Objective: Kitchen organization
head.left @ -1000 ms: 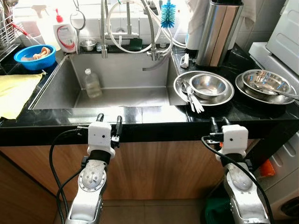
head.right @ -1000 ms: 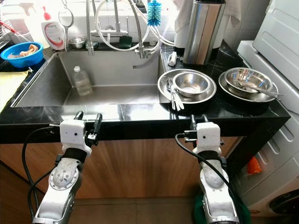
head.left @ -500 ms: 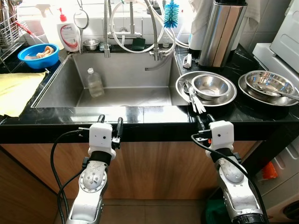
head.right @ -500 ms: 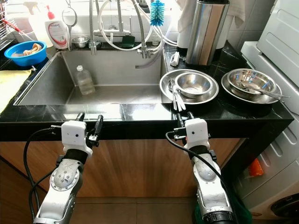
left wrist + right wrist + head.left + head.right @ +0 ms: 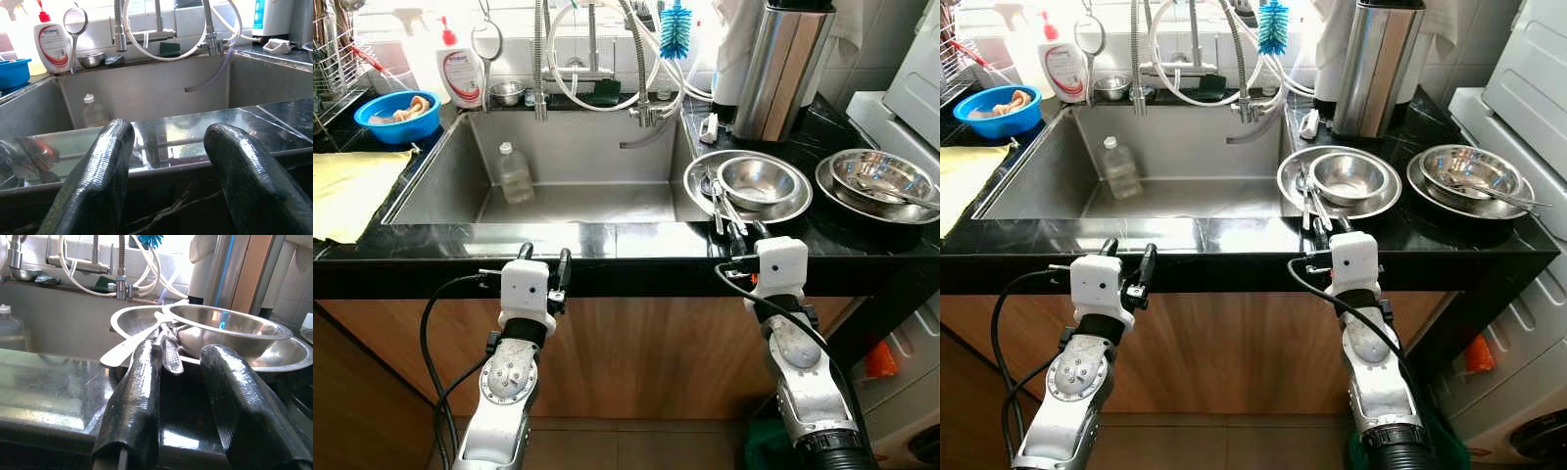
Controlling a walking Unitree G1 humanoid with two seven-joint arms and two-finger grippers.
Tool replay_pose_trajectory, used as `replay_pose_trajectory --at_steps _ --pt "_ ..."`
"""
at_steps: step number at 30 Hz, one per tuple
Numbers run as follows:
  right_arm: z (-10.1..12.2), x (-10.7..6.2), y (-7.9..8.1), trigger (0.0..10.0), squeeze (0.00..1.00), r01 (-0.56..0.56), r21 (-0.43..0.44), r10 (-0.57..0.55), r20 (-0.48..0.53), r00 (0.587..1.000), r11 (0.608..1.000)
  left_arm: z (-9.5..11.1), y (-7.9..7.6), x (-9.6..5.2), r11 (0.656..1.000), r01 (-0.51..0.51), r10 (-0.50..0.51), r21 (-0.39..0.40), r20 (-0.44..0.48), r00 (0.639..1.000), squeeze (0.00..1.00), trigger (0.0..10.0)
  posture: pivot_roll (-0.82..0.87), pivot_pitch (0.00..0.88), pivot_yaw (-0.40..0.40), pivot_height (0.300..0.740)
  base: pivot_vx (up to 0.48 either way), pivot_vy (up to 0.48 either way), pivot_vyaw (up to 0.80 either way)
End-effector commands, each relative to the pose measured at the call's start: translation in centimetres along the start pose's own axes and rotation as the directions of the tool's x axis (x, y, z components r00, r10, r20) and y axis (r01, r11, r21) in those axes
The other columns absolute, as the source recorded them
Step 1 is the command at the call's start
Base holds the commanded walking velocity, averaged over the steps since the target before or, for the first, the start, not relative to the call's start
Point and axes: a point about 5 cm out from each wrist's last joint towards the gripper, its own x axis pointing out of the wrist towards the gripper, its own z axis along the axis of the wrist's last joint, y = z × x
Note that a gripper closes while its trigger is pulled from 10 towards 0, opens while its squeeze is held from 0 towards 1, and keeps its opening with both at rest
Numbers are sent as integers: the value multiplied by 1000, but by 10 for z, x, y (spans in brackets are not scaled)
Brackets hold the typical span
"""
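right claw [image 5: 747,233] now nearer utensils [image 5: 719,208], left claw [image 5: 543,258] unmoved

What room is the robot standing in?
It looks like a home kitchen. There is a steel sink with a tap over it, a bottle of dish soap on the ledge behind, and steel bowls waiting on the black counter.

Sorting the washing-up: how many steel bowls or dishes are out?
5, maybe more nested: small bowl behind the sink; bowl in a dish beside it; bowl in a dish far right.
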Motion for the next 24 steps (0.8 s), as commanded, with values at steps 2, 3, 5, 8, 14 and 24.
replay_pose_trajectory --at_steps 2,3,5,8,14,24 --pt "1 3 -1 10000 0 15 1 -15 10 1000 1000 -2 0 0 1000 -5 5 4 -6 1000 0 10000 -78 0 11 740 0 0 0" --pt "1 3 -1 10000 0 18 0 -18 8 1000 1000 -2 0 0 1000 -4 4 7 -10 1000 0 10000 -78 0 11 740 0 0 0" --pt "1 3 -2 10000 0 19 -1 -19 7 1000 1000 -3 0 0 1000 -4 4 8 -12 1000 0 10000 -78 0 11 740 0 0 0" --pt "-1 3 -2 10000 0 22 -3 -22 1 1000 1000 -2 0 0 1000 -4 4 10 -14 1000 0 10000 -77 0 13 740 0 0 0" --pt "-1 4 -1 6431 0 22 -2 -22 0 1000 1000 -3 0 1 1000 -6 7 13 -15 1000 0 10000 -77 0 13 740 0 0 0" --pt "0 7 2 0 0 13 3 -13 7 1000 1000 -4 -1 1 1000 -3 4 10 -22 1000 0 10000 -72 0 14 740 0 0 0"
